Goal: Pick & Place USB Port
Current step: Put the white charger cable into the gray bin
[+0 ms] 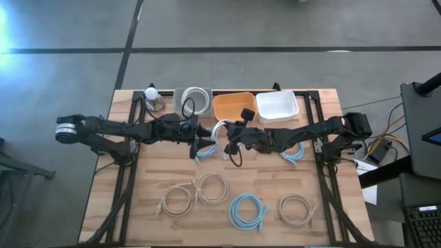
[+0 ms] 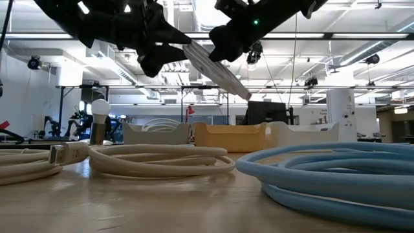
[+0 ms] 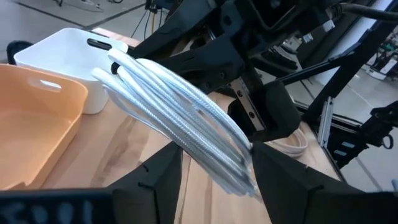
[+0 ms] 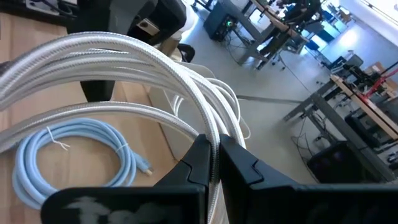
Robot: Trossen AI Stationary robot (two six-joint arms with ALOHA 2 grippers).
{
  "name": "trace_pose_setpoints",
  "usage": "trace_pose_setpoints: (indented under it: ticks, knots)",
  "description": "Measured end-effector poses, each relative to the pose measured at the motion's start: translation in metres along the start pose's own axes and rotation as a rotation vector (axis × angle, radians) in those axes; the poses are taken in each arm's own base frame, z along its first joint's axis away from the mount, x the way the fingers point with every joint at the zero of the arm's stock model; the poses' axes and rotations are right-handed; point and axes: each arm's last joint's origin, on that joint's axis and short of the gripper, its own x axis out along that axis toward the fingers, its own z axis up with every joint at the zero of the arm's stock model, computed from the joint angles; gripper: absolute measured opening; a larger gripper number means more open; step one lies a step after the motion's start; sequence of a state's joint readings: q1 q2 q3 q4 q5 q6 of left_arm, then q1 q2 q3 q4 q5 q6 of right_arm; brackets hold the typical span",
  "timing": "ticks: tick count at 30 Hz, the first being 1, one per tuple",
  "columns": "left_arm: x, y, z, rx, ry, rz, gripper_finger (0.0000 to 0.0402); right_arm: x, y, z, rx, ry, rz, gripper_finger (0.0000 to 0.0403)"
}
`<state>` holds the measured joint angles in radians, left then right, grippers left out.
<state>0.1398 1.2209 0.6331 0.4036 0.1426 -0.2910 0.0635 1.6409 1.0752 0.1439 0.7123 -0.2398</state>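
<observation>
A white braided cable coil (image 1: 219, 129) hangs in the air over the table's middle, between both grippers; in the low view the coil (image 2: 217, 68) shows edge-on and tilted. My right gripper (image 4: 212, 146) is shut on it. My left gripper (image 3: 214, 155) is open, one finger on either side of the coil's opposite end (image 3: 239, 165); whether a finger touches it I cannot tell. From above, the left gripper (image 1: 201, 142) and right gripper (image 1: 231, 141) face each other. My right gripper pinches several strands of the white coil's rim (image 4: 208, 127) between its two fingers, lying across the strands. The coil is lifted clear of the table and loops out beyond the fingers, tilted.
Along the far edge stand a grey tray (image 1: 195, 100) with a cable, an orange bin (image 1: 234, 105) and a white bin (image 1: 277, 105), plus a bulb (image 1: 151, 95). Beige coils (image 1: 212, 187) and one blue coil (image 1: 248, 210) lie near the front; a blue coil (image 4: 74, 155) lies below the grippers.
</observation>
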Motion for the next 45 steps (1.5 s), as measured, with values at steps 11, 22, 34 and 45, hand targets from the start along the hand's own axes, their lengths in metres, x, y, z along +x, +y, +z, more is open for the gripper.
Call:
trace_pose_setpoints:
  ticks: [11, 22, 34, 45]
  knots:
    - [0.0, 0.002, -0.005, 0.024, 0.054, 0.025, 0.0046, 0.0, 0.0, 0.0, 0.017, 0.0, 0.003, 0.0048]
    - [-0.02, 0.034, 0.005, 0.006, 0.071, 0.16, 0.0012, -0.001, 0.002, -0.003, 0.07, 0.026, 0.012, 0.0128]
    - [-0.067, 0.098, 0.026, -0.106, 0.02, 0.239, 0.0011, -0.001, 0.001, -0.003, 0.063, 0.024, 0.016, 0.0144]
    - [-0.09, 0.1, 0.047, -0.066, -0.025, 0.201, 0.0011, -0.001, 0.001, -0.003, 0.054, 0.026, 0.015, 0.0139]
